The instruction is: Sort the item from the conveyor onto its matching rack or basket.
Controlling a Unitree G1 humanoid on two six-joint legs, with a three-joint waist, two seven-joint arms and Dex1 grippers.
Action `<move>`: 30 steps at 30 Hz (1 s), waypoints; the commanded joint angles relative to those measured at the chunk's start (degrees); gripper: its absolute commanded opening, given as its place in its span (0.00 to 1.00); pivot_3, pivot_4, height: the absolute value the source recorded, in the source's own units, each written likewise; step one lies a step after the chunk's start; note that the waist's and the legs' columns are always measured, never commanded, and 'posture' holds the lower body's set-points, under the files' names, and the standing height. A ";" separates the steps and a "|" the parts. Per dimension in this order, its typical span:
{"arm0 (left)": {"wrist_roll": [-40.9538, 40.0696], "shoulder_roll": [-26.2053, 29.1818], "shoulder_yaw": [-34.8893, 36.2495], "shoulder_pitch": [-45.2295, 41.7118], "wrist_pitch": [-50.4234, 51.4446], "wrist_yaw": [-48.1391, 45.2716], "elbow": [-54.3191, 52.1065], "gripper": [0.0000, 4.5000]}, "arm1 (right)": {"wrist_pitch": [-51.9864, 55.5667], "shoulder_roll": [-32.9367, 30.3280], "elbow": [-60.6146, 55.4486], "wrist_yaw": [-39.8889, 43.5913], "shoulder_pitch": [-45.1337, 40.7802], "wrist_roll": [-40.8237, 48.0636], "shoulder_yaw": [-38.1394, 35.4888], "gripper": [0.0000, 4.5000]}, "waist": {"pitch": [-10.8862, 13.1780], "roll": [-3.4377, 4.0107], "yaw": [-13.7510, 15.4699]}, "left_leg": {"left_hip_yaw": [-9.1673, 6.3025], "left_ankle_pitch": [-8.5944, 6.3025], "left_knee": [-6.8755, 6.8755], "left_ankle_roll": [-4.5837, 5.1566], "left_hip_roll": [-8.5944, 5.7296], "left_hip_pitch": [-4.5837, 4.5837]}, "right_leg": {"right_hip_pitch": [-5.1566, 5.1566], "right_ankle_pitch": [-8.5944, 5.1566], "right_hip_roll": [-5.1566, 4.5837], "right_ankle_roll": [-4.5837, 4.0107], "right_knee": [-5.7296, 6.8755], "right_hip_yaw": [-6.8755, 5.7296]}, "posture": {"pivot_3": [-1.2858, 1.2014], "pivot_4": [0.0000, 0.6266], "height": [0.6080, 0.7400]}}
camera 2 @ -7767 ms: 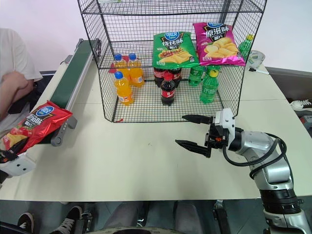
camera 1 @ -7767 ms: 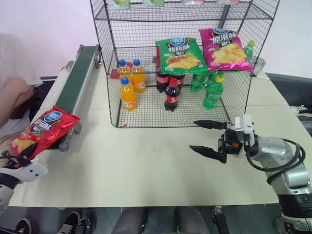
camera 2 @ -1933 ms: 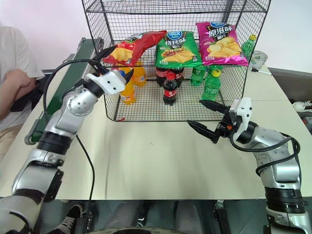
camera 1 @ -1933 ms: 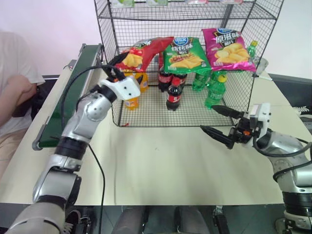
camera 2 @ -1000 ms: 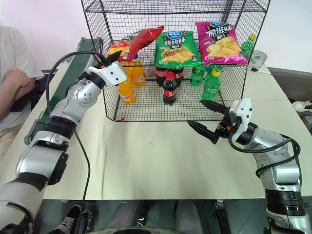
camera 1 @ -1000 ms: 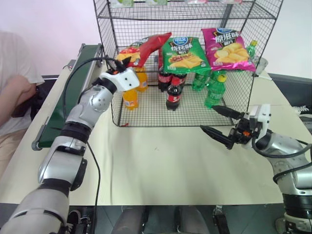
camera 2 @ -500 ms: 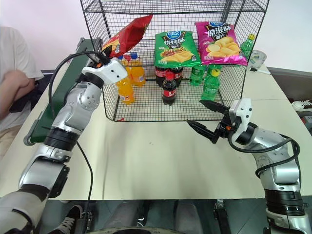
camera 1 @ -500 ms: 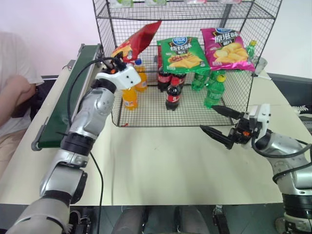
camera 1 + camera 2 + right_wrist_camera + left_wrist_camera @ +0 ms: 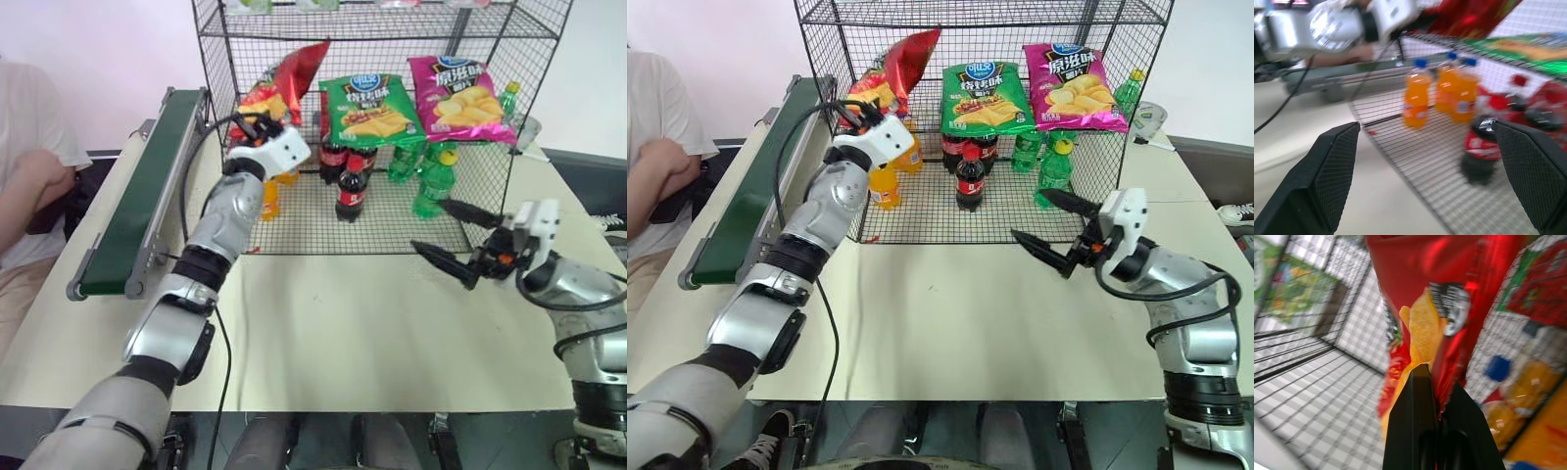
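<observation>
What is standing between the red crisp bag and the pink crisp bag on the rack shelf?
The green crisp bag lies between the red crisp bag and pink crisp bag, seen from the head.

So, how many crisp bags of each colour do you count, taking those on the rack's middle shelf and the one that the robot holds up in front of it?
red crisp bag: 1
green crisp bag: 1
pink crisp bag: 1
Total: 3
</observation>
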 commanded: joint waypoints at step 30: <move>-12.62 -6.45 4.08 -2.31 -7.90 3.07 1.47 0.60 | -0.69 0.57 -1.57 -1.19 -0.03 0.30 0.50 1.00 | 0.00 -0.01 -0.08 | 0.00 0.00 0.01 0.00 -0.02 -0.01 | -0.02 -0.01 -0.03 0.02 0.03 0.00 | 0.52 0.24 1.00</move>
